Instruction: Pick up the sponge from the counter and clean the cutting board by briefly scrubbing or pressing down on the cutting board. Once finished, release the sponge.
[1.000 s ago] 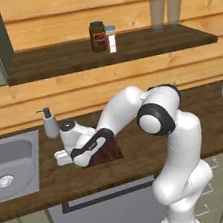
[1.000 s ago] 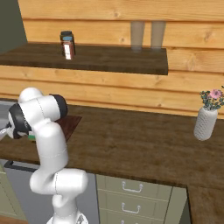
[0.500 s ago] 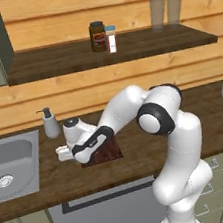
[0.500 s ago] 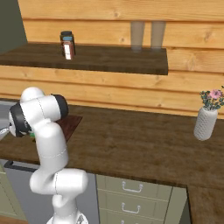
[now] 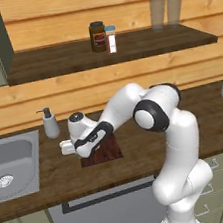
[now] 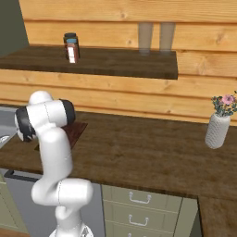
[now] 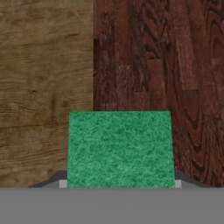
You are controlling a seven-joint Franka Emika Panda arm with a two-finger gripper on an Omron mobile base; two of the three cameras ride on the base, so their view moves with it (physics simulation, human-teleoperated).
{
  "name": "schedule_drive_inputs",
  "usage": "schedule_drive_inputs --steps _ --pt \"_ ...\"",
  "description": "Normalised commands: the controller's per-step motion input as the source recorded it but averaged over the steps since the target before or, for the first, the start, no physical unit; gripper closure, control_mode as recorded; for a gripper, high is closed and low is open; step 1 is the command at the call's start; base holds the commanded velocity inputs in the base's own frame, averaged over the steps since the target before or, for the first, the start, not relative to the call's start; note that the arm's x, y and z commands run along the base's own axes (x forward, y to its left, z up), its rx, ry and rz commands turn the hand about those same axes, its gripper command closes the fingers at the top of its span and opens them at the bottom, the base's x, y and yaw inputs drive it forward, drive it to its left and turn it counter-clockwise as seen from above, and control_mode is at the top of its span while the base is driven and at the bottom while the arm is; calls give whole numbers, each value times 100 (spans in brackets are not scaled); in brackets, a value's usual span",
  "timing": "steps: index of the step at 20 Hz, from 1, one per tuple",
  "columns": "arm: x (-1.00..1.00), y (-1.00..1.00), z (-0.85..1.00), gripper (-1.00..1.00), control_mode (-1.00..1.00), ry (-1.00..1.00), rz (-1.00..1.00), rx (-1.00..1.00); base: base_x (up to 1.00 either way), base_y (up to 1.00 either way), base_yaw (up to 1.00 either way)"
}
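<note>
In the hand view the sponge (image 7: 120, 146) shows its green top, and my gripper (image 7: 120, 184) is shut on it, one fingertip at each side. Below it lie the left edge of the dark reddish cutting board (image 7: 175, 65) and the lighter brown counter (image 7: 43, 65). From the left base view, my gripper (image 5: 85, 149) points down over the left edge of the cutting board (image 5: 109, 153), and the hand hides the sponge. In the right base view the arm covers most of the cutting board (image 6: 77, 131).
A steel sink (image 5: 10, 164) is set into the counter to the left, with a soap dispenser (image 5: 50, 123) by its back right corner. A wall shelf (image 5: 124, 48) above holds a dark jar (image 5: 98, 36) and a shaker. A vase (image 6: 217, 129) stands far right.
The hand has drifted slightly right and up at the board's left edge, with the sponge still in its grip. Nothing else has moved.
</note>
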Motion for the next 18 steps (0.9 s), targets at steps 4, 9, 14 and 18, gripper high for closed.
schedule_drive_inputs --steps 4,9,14,18 --pt "56 -9 -40 100 -100 -3 0 0 0 0 0" --pt "61 -24 -27 100 -100 0 0 0 0 0 0" --pt "59 -27 -27 100 -100 0 0 0 0 0 0" --pt "59 -24 -31 100 -100 0 0 0 0 0 0"
